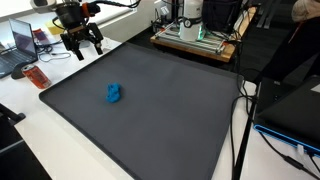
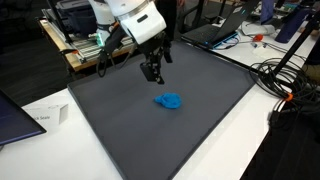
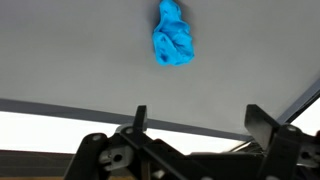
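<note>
Tool (image 1: 85, 48) aloft, downward-pointing, jaws apart

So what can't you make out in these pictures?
Blue thing: what it is; tiny in both exterior views, crumpled in the wrist view.
Gripper: base cut off by the wrist view's bottom edge.
Arm: cut off by the top edge in an exterior view.
Orange item beside the mat: too small in an exterior view.
</note>
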You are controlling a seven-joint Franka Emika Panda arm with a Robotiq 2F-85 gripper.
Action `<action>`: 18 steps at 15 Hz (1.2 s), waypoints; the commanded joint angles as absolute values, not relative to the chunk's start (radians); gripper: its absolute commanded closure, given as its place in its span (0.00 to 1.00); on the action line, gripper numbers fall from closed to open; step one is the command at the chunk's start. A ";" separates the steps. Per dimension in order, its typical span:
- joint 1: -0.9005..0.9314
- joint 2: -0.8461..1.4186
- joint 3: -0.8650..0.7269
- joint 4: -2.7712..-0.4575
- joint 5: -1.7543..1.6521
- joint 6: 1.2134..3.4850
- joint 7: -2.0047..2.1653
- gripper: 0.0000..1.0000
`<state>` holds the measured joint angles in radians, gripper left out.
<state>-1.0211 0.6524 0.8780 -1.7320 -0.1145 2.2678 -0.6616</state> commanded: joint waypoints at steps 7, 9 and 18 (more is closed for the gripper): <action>-0.456 0.551 0.293 -1.561 -0.020 2.102 -0.612 0.00; -0.361 0.565 0.205 -1.537 -0.030 2.089 -0.593 0.00; -0.172 0.639 0.070 -1.418 -0.034 1.976 -0.451 0.00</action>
<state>-0.2124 0.5932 0.1024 -1.5033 -0.0474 2.0476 -0.5038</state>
